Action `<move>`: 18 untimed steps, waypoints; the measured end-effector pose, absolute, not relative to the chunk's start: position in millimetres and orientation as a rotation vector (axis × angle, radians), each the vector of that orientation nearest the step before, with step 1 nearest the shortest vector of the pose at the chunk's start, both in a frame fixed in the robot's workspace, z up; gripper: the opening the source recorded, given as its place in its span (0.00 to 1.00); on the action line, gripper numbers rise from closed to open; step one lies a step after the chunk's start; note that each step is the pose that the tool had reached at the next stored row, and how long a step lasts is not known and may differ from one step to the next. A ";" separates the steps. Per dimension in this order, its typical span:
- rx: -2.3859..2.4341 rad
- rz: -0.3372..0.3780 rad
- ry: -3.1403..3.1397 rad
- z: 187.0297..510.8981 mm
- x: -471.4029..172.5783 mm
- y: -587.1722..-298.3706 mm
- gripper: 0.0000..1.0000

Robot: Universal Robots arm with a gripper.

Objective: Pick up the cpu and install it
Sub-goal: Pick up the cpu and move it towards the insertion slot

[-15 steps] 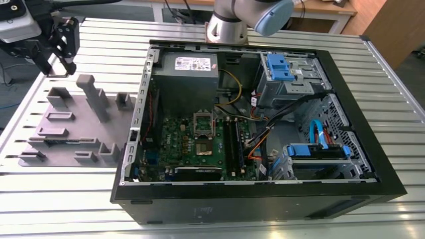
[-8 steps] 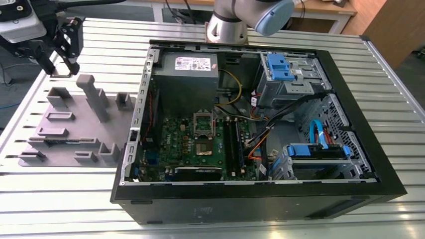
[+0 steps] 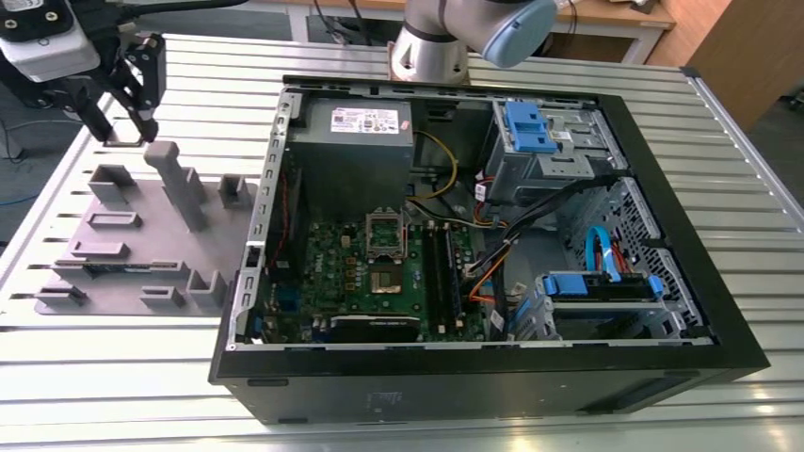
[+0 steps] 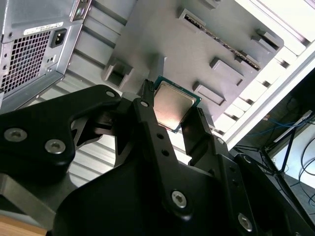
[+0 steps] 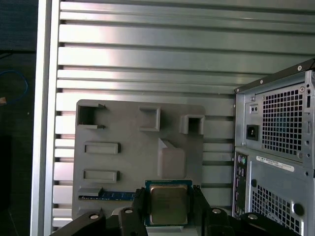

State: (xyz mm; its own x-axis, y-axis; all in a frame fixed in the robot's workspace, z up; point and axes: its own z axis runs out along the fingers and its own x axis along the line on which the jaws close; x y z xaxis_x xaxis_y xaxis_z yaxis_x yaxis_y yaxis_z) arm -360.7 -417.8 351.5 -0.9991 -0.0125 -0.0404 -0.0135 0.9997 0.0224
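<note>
So right now the gripper [image 3: 126,127] is hanging over the far end of the grey fixture plate [image 3: 138,235], off to the exterior view's left of the open PC case [image 3: 503,386]. The fingers [image 4: 152,128] are clamped on the cpu [image 4: 173,104], one black finger on each side of it. You can see that in both wrist views, shiny metal top facing the cameras with the thin green edge peeking out around it. In the first wrist view the cpu [image 5: 168,202] sits pinched between the fingers [image 5: 139,206], right by the near edge of the plate [image 5: 128,147] and just beside a tall grey block [image 5: 171,162]. Can't honestly tell whether it's clear of the plate or just touching it.

There's also a memory stick [image 5: 115,195] lying in one of the plate's slots, close to the cpu.

The case is lying on its side on the slatted aluminium bench [image 3: 126,377] with the side panel off. Its green motherboard [image 3: 333,273] is in plain sight, and the socket [image 3: 390,273] sits in the middle of it. The cpu is well apart from that, over on the fixture side.
</note>
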 end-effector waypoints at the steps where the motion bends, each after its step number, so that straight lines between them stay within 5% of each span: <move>1: -0.020 0.035 3.101 351.5 -359.7 -417.8 0.47; 18: -0.020 0.035 3.101 351.5 -340.0 -417.8 0.47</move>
State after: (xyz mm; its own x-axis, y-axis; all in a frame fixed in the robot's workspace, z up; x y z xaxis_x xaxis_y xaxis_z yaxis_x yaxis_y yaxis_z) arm -340.0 -417.8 351.5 -0.9991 -0.0126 -0.0404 -0.0135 0.9997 0.0223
